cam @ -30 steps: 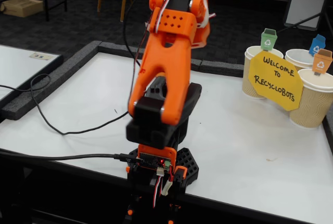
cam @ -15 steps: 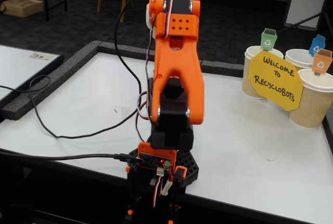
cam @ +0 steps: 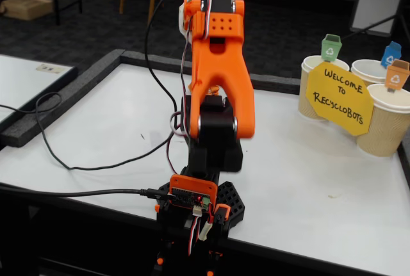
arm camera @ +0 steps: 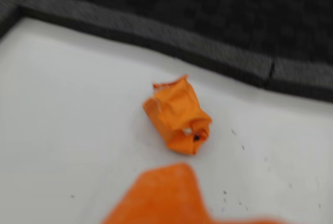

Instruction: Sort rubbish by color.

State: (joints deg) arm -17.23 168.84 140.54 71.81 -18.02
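Note:
A piece of rubbish, a crumpled orange paper wad (arm camera: 178, 116), lies on the white table (arm camera: 67, 109) in the wrist view, a little short of the dark foam border. My gripper (arm camera: 177, 182) shows only as one blurred orange finger at the bottom edge, just below the wad and apart from it. Nothing shows whether the jaws are open or shut. In the fixed view the orange arm (cam: 216, 71) stands upright with its back to the camera. It hides the gripper and part of the wad there.
Three paper cups (cam: 387, 125) with small green, blue and orange bin tags stand at the right in the fixed view, behind a yellow sign (cam: 338, 98). A dark foam border (cam: 57, 106) edges the table. Black cables (cam: 96, 161) trail on the left side.
The arm has swung from leaning right to standing upright, turned slightly left. The cups, sign and cables have not moved.

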